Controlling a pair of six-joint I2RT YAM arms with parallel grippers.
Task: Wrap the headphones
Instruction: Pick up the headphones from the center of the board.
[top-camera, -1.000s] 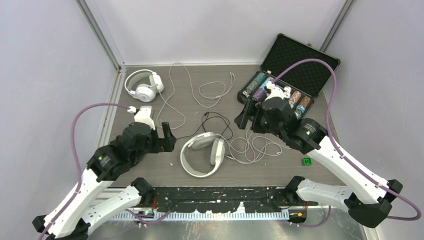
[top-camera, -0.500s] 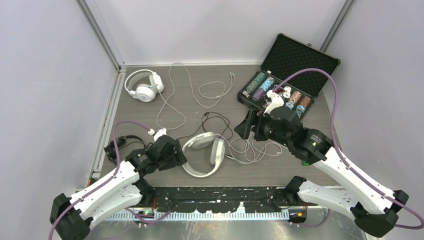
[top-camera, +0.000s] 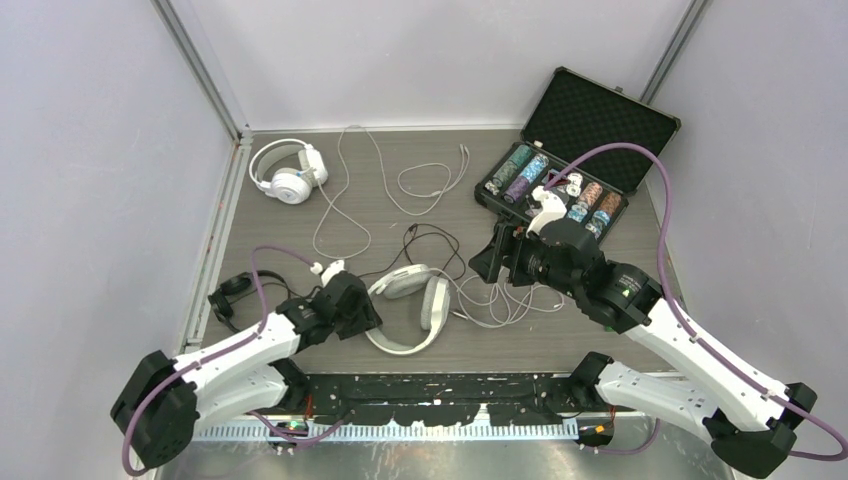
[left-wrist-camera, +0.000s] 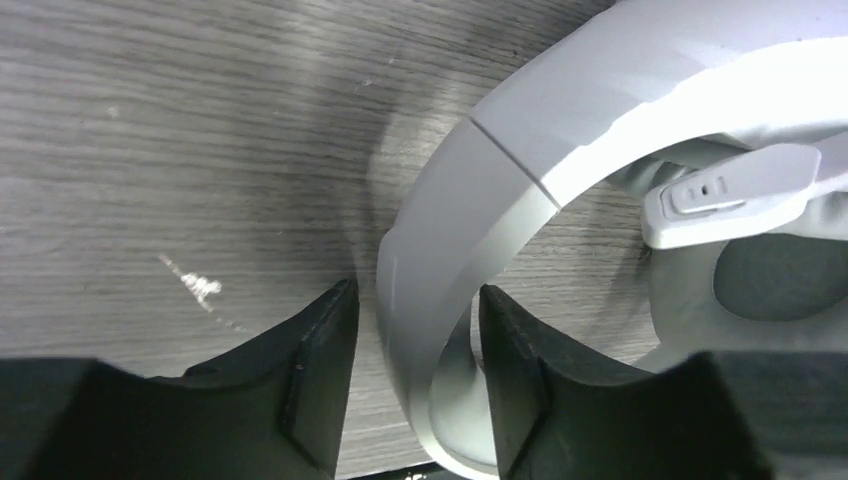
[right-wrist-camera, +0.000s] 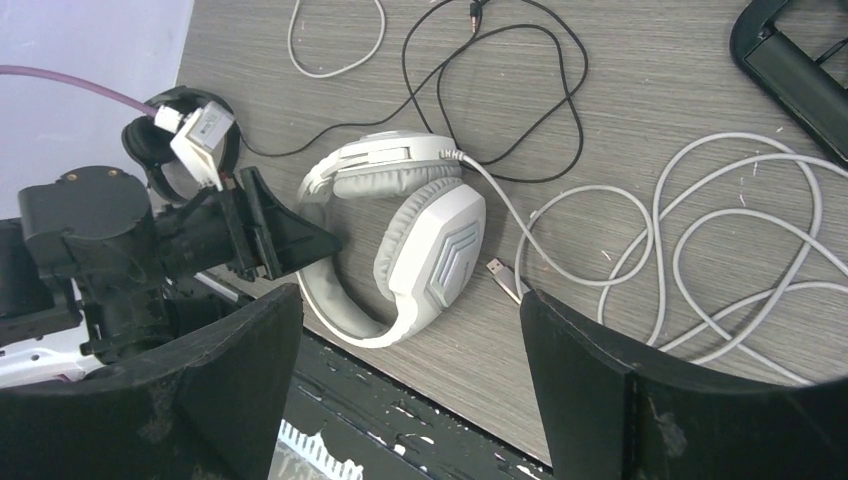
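Fingers (left-wrist-camera: 320, 380) of left gripper (left-wrist-camera: 412, 310) parted astride the band (left-wrist-camera: 470, 200) of the near white headset (top-camera: 405, 315) at 6 o'clock, not yet clamped; right gripper (right-wrist-camera: 410, 340) spread wide over loose cable (top-camera: 500, 295) at 4 (nothing coiled: second white headset (top-camera: 288, 172) at 10, black headset (top-camera: 232, 293) at 8), wrapping judged barely begun.

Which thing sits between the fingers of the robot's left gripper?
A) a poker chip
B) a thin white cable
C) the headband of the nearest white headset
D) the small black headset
C: in the left wrist view the white headband passes between the two black fingers of the left gripper.
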